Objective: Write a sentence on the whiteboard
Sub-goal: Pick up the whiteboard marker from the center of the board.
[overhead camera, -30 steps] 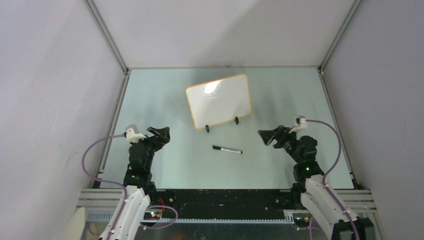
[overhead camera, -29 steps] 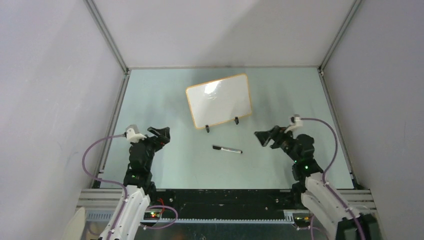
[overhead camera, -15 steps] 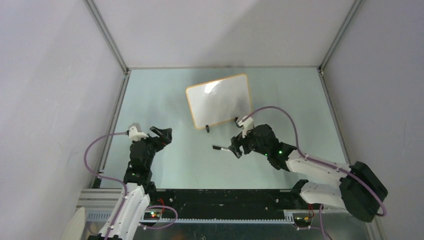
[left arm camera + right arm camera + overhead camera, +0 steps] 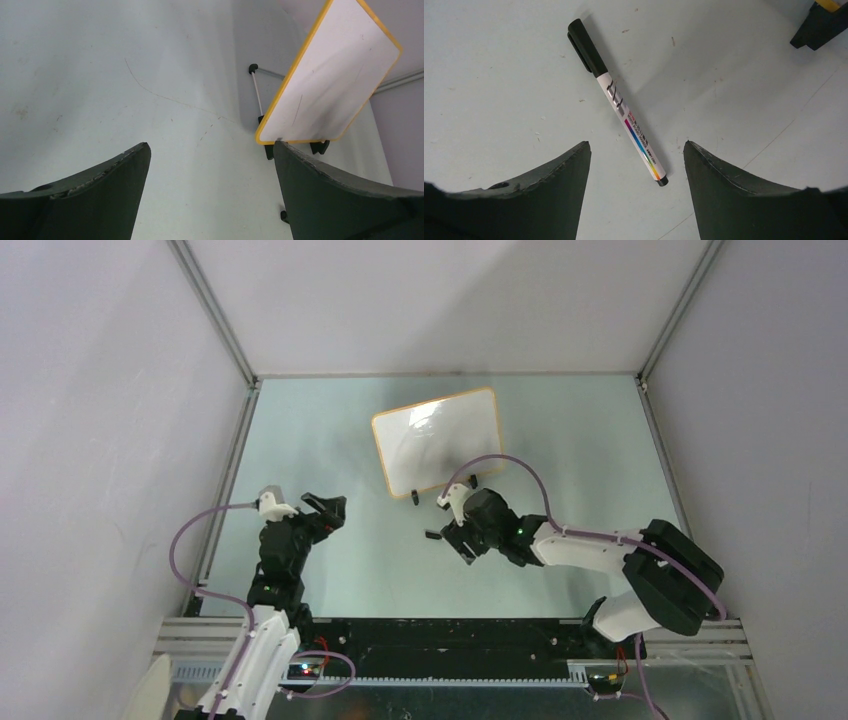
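Observation:
The whiteboard stands tilted on its two black clip feet at the table's middle back. Its face is blank; no sentence shows on it. It also shows in the left wrist view. A black-capped white marker lies flat on the table in front of the board. My right gripper is open and hovers just over the marker's tail end, a finger on each side, not touching it. In the top view the right gripper covers most of the marker; only its cap end shows. My left gripper is open and empty at the left, also seen in its wrist view.
Grey walls with metal rails bound the table on the left, back and right. One of the board's black feet is just beyond the marker in the right wrist view. The right arm's purple cable arches over the board's lower edge.
My right arm has swung from the right side leftward to above the marker, its gripper staying open. The left arm has hardly moved. The marker and board have not moved.

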You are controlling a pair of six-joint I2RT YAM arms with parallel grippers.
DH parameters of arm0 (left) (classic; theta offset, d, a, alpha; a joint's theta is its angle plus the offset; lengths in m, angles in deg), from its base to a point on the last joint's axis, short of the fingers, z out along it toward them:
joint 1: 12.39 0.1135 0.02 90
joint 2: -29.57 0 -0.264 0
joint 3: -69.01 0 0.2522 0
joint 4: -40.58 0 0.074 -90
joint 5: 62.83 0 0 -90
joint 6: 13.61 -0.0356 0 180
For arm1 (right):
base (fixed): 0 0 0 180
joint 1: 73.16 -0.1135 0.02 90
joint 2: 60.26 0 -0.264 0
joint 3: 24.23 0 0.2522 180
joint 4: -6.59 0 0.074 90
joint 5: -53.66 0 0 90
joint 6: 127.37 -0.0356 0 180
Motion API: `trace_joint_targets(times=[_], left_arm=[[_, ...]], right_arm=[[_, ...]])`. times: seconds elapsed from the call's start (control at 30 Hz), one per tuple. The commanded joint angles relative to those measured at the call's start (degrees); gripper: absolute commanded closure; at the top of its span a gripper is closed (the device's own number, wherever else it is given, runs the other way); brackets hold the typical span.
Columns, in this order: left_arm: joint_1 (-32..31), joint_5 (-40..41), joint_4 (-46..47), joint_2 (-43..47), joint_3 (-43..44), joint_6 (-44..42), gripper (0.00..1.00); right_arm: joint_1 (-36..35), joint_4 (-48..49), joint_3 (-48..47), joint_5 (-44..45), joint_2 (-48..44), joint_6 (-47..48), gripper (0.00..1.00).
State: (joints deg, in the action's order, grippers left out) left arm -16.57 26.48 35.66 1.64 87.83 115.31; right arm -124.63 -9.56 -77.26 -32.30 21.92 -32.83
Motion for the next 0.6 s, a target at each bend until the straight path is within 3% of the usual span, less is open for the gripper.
trace_joint_targets(times=[0.0, 0.2, 0.33, 0.43, 0.5, 0.57], left_arm=[[-0.1, -1.0, 2.2, -0.4, 1.8, -1.5, 0.01], [-0.2, -1.3, 2.7, -1.0, 1.8, -1.4, 0.01], [-0.1, -2.1, 3.2, -1.8, 2.0, -1.3, 0.01], [-0.1, -3.7, 4.1, -2.4, 2.0, -1.0, 0.01], [-0.1, -5.8, 5.2, -3.0, 1.8, -0.4, 0.01], [-0.2, -8.3, 7.7, -4.2, 1.2, 1.6, 0.01]], right_arm=[[-1.0, -2.1, -3.6, 2.1, 2.1, 1.2, 0.29], [-1.5, -4.5, -6.5, 2.6, 6.2, 0.8, 0.34], [-1.9, -7.4, -9.5, 2.5, 10.4, 0.3, 0.45], [-2.5, -8.9, -10.9, 4.2, 12.0, 0.1, 0.85], [-2.8, -8.4, -10.6, 5.3, 10.9, -0.3, 1.0], [-3.0, -6.3, -9.1, 5.4, 8.4, -0.7, 1.0]])
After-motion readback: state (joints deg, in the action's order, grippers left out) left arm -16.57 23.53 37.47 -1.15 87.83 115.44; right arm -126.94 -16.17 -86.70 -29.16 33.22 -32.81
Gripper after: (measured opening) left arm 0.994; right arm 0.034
